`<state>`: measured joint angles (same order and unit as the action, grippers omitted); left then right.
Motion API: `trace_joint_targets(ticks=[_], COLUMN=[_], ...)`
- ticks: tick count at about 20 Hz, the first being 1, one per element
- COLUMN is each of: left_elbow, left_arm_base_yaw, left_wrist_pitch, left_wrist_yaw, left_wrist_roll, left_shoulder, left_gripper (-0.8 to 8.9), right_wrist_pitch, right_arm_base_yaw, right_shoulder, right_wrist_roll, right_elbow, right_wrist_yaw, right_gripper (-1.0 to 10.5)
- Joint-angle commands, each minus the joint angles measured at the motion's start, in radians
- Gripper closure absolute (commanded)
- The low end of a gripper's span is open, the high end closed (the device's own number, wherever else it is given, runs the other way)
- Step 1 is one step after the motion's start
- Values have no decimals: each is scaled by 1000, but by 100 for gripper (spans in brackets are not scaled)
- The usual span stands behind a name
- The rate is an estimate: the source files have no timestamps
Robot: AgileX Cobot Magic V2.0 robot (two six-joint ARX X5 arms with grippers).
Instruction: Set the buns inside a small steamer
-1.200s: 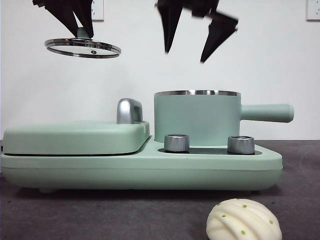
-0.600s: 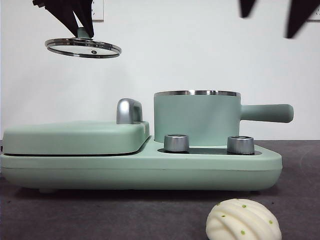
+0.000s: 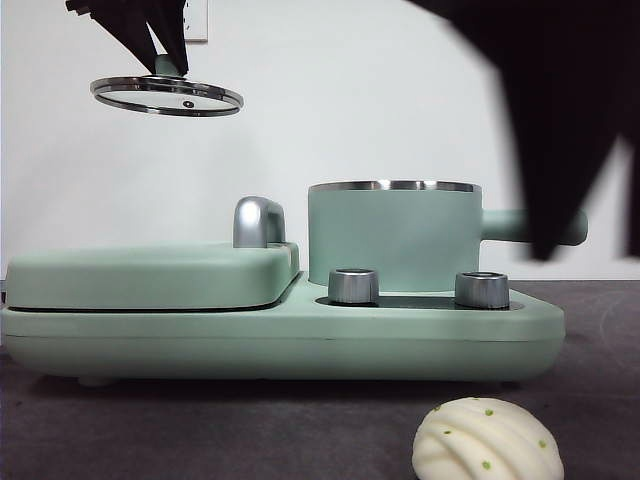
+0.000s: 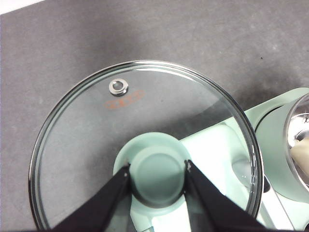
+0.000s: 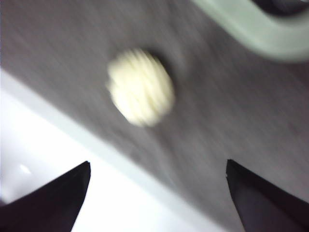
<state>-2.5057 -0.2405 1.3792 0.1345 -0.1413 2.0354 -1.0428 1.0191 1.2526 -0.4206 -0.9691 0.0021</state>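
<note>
We are holding the glass lid (image 3: 166,97) aloft by its green knob (image 4: 158,175), our left gripper (image 4: 158,169) clamped on it, so the small steamer (image 3: 393,235) is standing open. Our right gripper (image 5: 157,193), jaws spread wide, is hanging above the ridged bun (image 3: 487,440) lying on the table (image 3: 200,430) in front of the appliance, apparently lining up to grasp it.

Wide apart, right gripper (image 5: 157,198) jaws above bare tabletop (image 5: 231,121), nothing between them and ridged bun (image 5: 141,87). Small steamer (image 3: 392,235) mouth uncovered; glass lid (image 4: 145,145) held aside in left gripper (image 4: 158,169).
</note>
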Motion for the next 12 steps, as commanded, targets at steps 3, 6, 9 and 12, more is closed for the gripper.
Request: trace_joint_targets(ticks=[3,6,9,12], left_elbow=[-34,-34,-34,-34], left_arm_base_yaw=[-4,-4,-4,-4], left_wrist_pitch=[-24,-24,-24,-24], left_wrist_yaw=[8,8,8,8], left_wrist_roll=[8,8,8,12], left_shoulder=[-8,-8,-8,-8], left_gripper=[798,798,798,798], right_wrist_pitch=[231,297,354,402], right_arm_base_yaw=[49,43,23,2], right_shoulder=[16,16,18,34], right_wrist_roll=[-40,-41,-41,-40], right_elbow=[111,173,222,233], right_wrist_yaw=[-2,0,2,3], right_gripper=[501,501,502,528])
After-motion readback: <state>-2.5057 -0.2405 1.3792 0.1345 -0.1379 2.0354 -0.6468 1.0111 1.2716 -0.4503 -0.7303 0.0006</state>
